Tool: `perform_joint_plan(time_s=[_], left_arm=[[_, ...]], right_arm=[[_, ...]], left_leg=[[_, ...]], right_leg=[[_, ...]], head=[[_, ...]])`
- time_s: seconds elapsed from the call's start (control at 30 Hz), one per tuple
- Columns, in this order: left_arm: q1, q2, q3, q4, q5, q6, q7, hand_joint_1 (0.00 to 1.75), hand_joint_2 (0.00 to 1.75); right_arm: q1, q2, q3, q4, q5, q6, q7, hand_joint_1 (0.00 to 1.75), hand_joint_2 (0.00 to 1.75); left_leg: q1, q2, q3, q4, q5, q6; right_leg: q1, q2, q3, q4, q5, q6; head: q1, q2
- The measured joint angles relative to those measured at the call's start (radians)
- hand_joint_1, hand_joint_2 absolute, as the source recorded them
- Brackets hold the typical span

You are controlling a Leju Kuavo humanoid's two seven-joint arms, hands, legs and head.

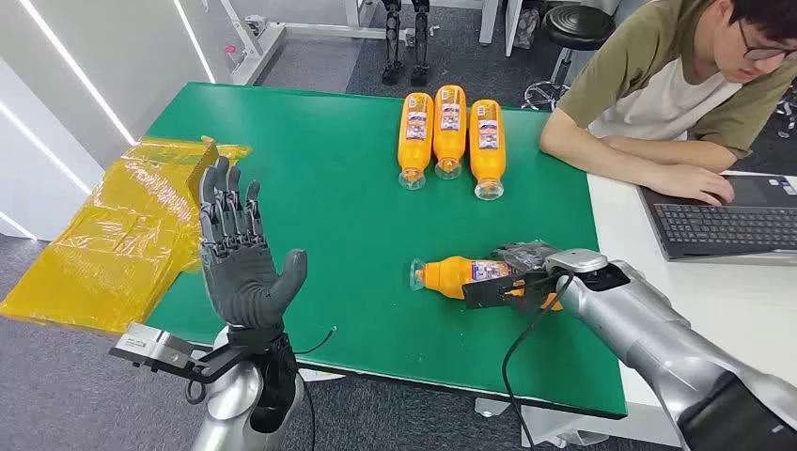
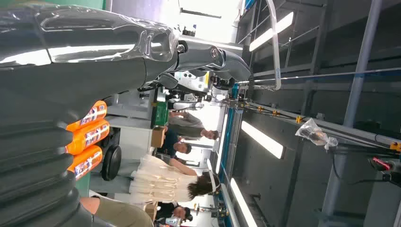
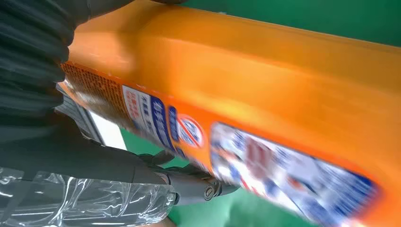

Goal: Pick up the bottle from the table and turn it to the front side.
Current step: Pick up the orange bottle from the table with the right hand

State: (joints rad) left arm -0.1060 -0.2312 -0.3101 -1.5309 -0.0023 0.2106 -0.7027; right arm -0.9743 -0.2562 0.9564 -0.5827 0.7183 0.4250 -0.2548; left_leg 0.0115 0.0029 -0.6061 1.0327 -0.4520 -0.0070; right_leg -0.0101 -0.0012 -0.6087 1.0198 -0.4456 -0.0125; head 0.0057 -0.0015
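Right hand [image 1: 526, 272] grips the lying orange bottle [image 1: 461, 275]; left hand [image 1: 240, 254] raised, fingers apart.

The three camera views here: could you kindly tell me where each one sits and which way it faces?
Head view: high on the body, looking down at the green table; left hand raised, right hand on a lying bottle.
Left wrist view: behind the left hand, facing out into the room.
Right wrist view: behind the right hand, close on the bottle.
Shared: head and left wrist views both show the three bottles.
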Motion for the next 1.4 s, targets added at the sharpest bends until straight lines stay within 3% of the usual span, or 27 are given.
perform_joint_plan(time_s=[0.13,0.17,0.3,0.53,0.67,0.77,0.93,1.1,1.23,1.4], left_arm=[[0.001,0.0,0.005,0.0,0.0,0.0,0.0,0.0,1.75],[0.001,0.0,0.006,0.0,0.0,0.0,0.0,0.0,1.75],[0.002,0.0,0.008,0.0,0.0,0.002,0.0,0.0,1.75],[0.004,0.0,0.014,0.0,0.0,0.015,0.0,0.0,1.75],[0.01,0.0,0.015,-0.003,-0.002,0.022,0.0,0.0,1.75],[0.016,0.0,0.017,-0.007,-0.005,0.028,0.0,0.0,1.75],[0.021,0.0,0.02,-0.01,-0.01,0.045,0.0,0.0,1.75],[0.017,0.0,0.02,0.022,0.012,0.052,0.0,0.0,1.75],[0.009,-0.004,0.019,0.085,0.046,0.001,0.0,0.0,1.75],[-0.009,-0.007,0.014,0.179,0.09,-0.09,0.0,0.0,1.75]], right_arm=[[-0.001,-0.011,0.019,0.011,-0.008,0.004,0.0,0.0,1.75],[-0.002,-0.014,0.024,0.014,-0.012,0.002,-0.001,0.07,1.75],[-0.002,-0.021,0.043,0.025,-0.033,-0.013,-0.009,1.68,1.75],[-0.001,-0.02,0.07,0.043,-0.058,-0.08,-0.029,1.75,1.75],[0.013,-0.011,0.075,0.052,-0.08,-0.18,-0.027,1.75,1.75],[0.043,0.005,0.071,0.054,-0.107,-0.312,-0.02,1.75,1.75],[0.131,0.058,-0.005,0.042,-0.21,-0.686,-0.023,1.75,1.75],[0.253,0.112,-0.127,-0.052,-0.311,-0.972,-0.11,1.75,1.75],[0.356,0.144,-0.244,-0.157,-0.36,-1.078,-0.224,1.75,1.75],[0.436,0.177,-0.323,-0.234,-0.386,-1.1,-0.293,1.75,1.75]], left_leg=[[0.0,0.0,0.0,0.0,0.0,0.0],[0.0,0.0,0.0,0.0,0.0,0.0],[0.0,0.0,0.0,0.0,0.0,0.0],[0.0,0.0,0.001,0.0,0.0,0.0],[0.0,0.0,0.0,0.0,0.0,0.0],[0.0,0.0,0.0,0.0,0.0,0.0],[0.001,0.0,0.0,0.0,0.0,0.0],[0.001,-0.002,-0.001,-0.001,0.0,0.0],[0.001,-0.002,-0.001,-0.001,0.0,-0.001],[0.0,-0.002,-0.001,-0.001,0.0,0.0]], right_leg=[[0.0,0.0,0.0,0.0,0.0,0.0],[0.0,0.0,0.0,0.0,0.0,0.0],[0.0,0.0,0.0,0.0,0.0,0.0],[0.0,0.0,0.001,0.0,0.0,0.0],[0.0,0.0,0.001,0.0,0.0,0.0],[0.0,0.0,0.001,0.0,0.0,0.0],[0.001,0.0,0.0,0.0,0.0,0.0],[0.001,-0.002,-0.001,0.0,-0.002,0.0],[0.001,-0.002,-0.001,0.0,-0.002,0.0],[0.001,-0.001,-0.001,0.0,-0.002,0.0]], head=[[0.0,0.0],[0.0,0.0],[0.0,0.0],[0.0,0.0],[0.0,0.0],[0.0,0.0],[0.0,0.0],[0.0,0.0],[0.0,0.0],[0.0,0.0]])
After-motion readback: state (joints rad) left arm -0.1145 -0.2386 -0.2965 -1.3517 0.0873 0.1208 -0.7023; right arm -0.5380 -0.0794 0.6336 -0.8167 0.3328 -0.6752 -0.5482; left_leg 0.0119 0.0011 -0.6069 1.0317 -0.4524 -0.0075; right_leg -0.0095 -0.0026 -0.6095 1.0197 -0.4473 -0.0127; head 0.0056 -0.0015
